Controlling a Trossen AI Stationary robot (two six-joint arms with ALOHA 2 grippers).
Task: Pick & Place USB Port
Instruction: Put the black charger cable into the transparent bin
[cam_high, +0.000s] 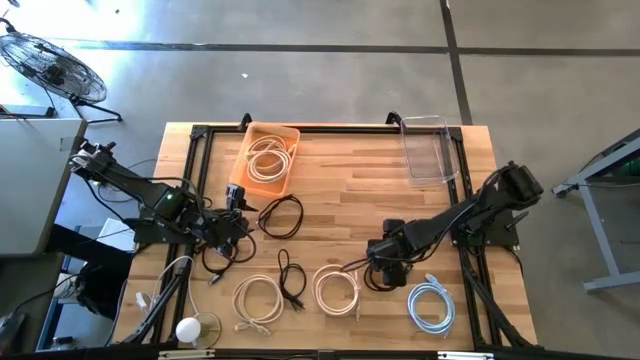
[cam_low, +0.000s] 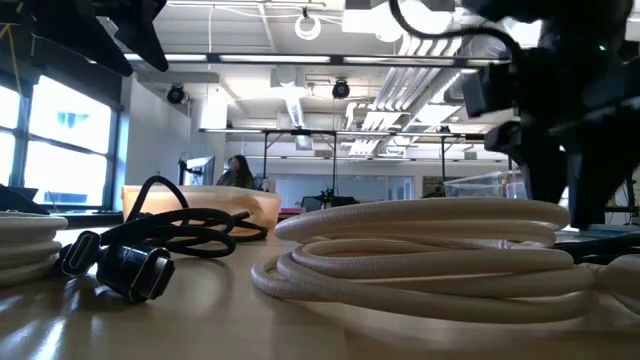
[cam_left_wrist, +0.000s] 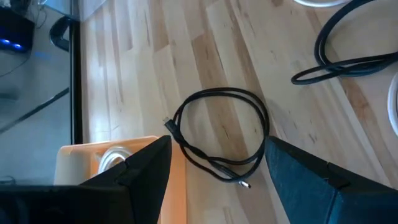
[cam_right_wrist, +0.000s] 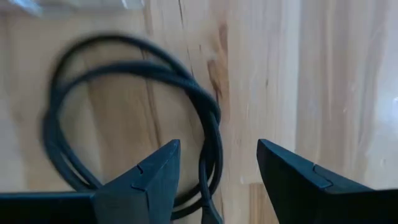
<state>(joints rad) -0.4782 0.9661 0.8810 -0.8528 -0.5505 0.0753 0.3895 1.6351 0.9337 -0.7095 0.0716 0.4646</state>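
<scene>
**Both arms poised over black cables, nothing gripped yet**

The table carries a scatter of coiled cables, apparently the stock to be sorted: an orange bin (cam_high: 268, 160) at the far edge already holds a white cable (cam_high: 266, 157), and a clear plastic bin (cam_high: 428, 150) sits well apart from it, toward the right arm's side. That layout suggests each cable goes into one of the two bins.

The left gripper (cam_high: 236, 222) hangs near a black cable loop (cam_high: 281, 215) that lies just beside the orange bin; in its wrist view the fingers (cam_left_wrist: 140, 174) stand wide apart, with the loop (cam_left_wrist: 217, 134) lying flat on the wood between them and touched by neither.

The right gripper (cam_high: 385, 262) sits low between a white coil (cam_high: 337, 289) and a pale blue coil (cam_high: 432, 305). Its wrist view shows the jaws spread wide over another black cable (cam_right_wrist: 130, 118), empty. The blur there leaves it unclear whether that cable is touched; it looks free.

No connector end can be told as a USB port with confidence.
</scene>
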